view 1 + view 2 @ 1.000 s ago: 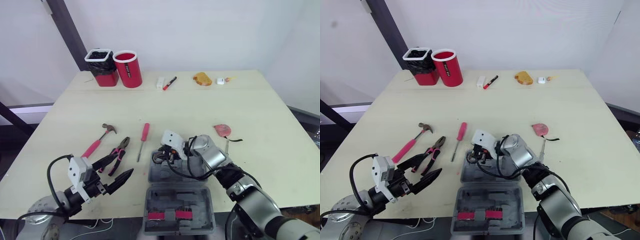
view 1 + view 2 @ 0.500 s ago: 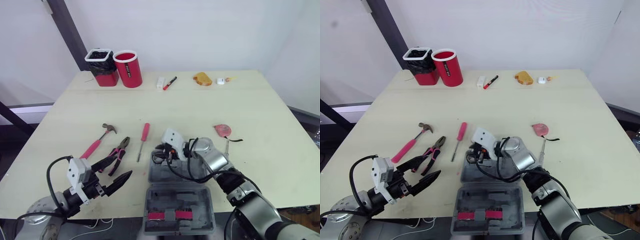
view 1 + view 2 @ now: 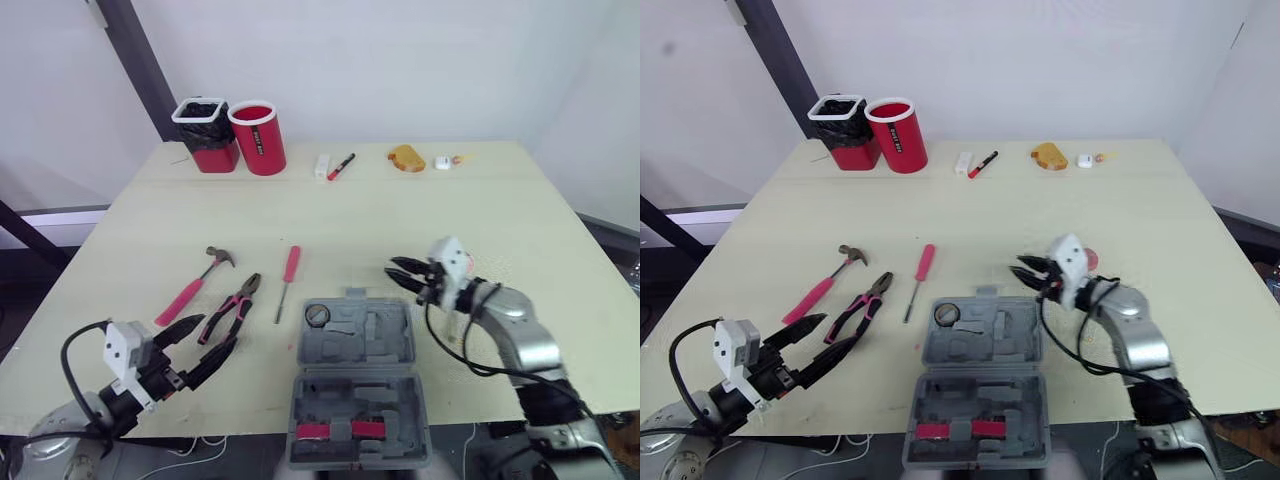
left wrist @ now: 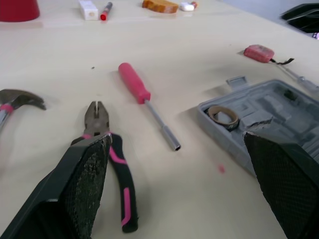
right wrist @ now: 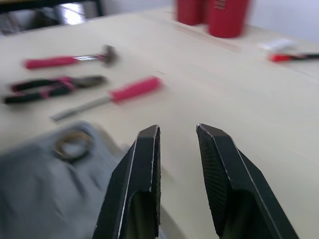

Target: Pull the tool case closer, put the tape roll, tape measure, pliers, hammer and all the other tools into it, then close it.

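The tool case (image 3: pixel 385 345) lies open at the near edge of the table (image 3: pixel 500 200), with the tape roll (image 3: pixel 317 315) in the far-left corner of its tray. The right gripper (image 3: pixel 398 272) hovers just beyond the case's far-right corner, its fingers slightly apart and empty. The left gripper (image 3: pixel 220 331) is spread wide, holding nothing, beside the handles of the pliers (image 3: pixel 232 308). The hammer (image 3: pixel 192 286) and screwdriver (image 3: pixel 286 280) lie left of the case. The tape measure (image 4: pixel 258 52) lies beyond it on the right.

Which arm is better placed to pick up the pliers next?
Left. The left gripper is open and sits right by the handles of the pliers, while the right gripper is on the other side of the tool case, away from them.
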You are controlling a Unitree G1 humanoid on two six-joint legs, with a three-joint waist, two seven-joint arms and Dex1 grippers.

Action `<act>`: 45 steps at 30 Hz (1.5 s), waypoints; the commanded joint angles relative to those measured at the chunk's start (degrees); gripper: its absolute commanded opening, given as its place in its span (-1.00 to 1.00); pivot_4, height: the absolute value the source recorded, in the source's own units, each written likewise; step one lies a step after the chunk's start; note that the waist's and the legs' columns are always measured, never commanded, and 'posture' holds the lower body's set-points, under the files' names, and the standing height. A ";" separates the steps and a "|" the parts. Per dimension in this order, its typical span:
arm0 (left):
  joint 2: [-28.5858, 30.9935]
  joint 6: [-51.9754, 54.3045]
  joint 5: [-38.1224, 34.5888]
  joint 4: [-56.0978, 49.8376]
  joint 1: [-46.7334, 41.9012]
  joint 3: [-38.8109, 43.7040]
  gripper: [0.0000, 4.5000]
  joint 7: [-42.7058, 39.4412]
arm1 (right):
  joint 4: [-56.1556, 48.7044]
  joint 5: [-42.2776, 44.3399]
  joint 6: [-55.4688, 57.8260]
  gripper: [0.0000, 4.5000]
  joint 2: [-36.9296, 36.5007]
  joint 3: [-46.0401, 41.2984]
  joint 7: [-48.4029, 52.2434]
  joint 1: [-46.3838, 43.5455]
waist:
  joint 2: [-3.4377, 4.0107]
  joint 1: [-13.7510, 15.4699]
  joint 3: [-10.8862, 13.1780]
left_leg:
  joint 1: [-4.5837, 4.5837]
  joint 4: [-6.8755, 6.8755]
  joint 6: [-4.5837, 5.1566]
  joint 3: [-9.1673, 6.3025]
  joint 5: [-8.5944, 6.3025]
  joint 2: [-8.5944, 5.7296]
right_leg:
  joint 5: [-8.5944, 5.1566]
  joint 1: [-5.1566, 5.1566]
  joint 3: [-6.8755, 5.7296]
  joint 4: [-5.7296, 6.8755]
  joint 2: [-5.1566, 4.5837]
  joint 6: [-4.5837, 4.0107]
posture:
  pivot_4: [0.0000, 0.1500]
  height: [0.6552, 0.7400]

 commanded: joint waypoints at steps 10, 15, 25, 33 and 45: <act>0.28 -4.84 1.48 8.59 4.00 5.44 1.00 -1.03 | 0.68 9.72 -10.18 -0.34 -8.84 -21.68 0.75 23.39 | -0.10 -0.07 0.04 | 0.11 0.05 0.01 0.11 0.00 0.01 | -0.11 0.02 0.18 0.01 0.05 -0.15 | 1.00 1.00; 0.76 -6.25 1.26 14.24 4.42 8.16 1.00 -1.36 | 3.18 13.31 -13.25 0.45 -10.06 -27.62 3.89 31.99 | -0.16 0.02 0.02 | 0.14 0.04 0.01 0.14 0.00 0.01 | -0.12 0.03 0.26 -0.02 0.06 -0.15 | 1.00 1.00; 2.08 -8.81 2.27 18.79 4.58 9.27 1.00 -3.84 | 4.39 17.03 -14.09 0.95 -10.02 -29.79 5.59 37.25 | -0.25 -0.01 -0.03 | 0.23 0.04 0.01 0.08 0.00 0.09 | -0.13 0.02 0.41 -0.02 0.01 -0.15 | 1.00 1.00; 2.65 -8.03 2.53 15.76 2.50 7.42 1.00 -4.22 | 0.77 18.52 -11.38 0.95 -9.73 -28.36 2.75 34.65 | -0.27 0.13 -0.04 | 0.21 0.04 0.01 0.09 -0.01 0.07 | -0.12 0.02 0.41 -0.02 -0.01 -0.16 | 1.00 1.00; 4.07 -3.92 1.71 3.44 -6.05 -0.45 1.00 -4.53 | -3.81 14.17 -2.50 0.95 -12.76 -20.47 -4.84 23.25 | -0.27 0.16 -0.06 | 0.21 0.04 0.01 0.12 0.00 0.03 | -0.10 0.03 0.42 0.00 0.01 -0.14 | 1.00 1.00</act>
